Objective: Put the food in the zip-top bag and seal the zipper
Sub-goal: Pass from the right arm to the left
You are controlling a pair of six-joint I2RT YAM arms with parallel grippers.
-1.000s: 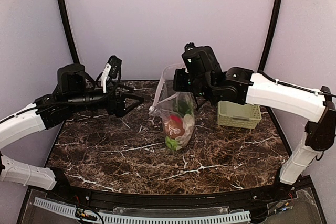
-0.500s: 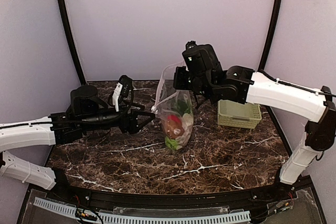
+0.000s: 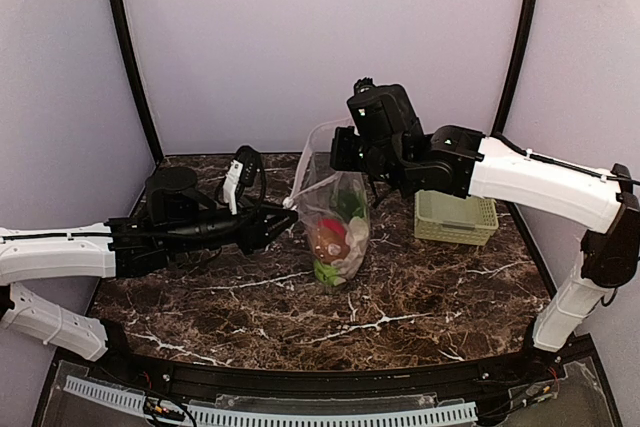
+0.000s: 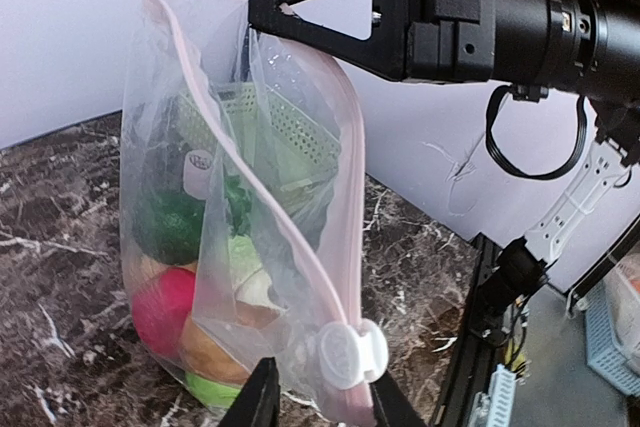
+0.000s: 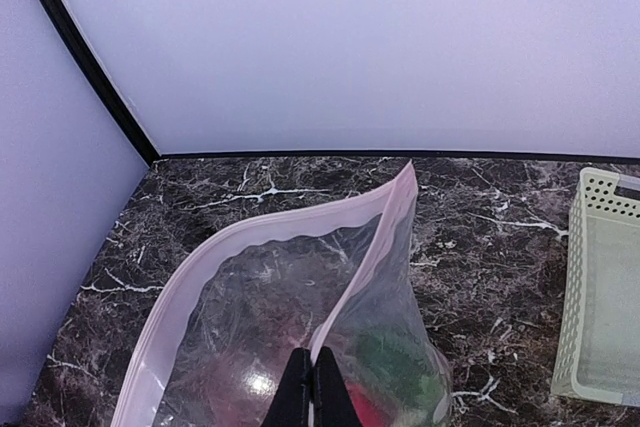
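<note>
the zip-top bag (image 3: pixel 335 209) is held upright near the middle of the table (image 3: pixel 200 297), with its lower end down at the marble surface. its upper rim is pinched by the right gripper (image 5: pixel 312 387), whose jaws are clenched on the plastic. the mouth is seen gaping, with the zipper (image 4: pixel 345 197) unsealed. the food (image 3: pixel 335 239) is gathered in the bottom of the bag: a red piece (image 4: pixel 160 309), a dark green piece (image 4: pixel 168 227) and a green apple (image 4: pixel 215 387) can be made out. the left gripper (image 4: pixel 322 392) is set at the bag's near edge, a finger on either side of the strip just below the white slider (image 4: pixel 348 352); whether it is clamped cannot be told. a pale green basket (image 3: pixel 455 217) is seen to the right.
</note>
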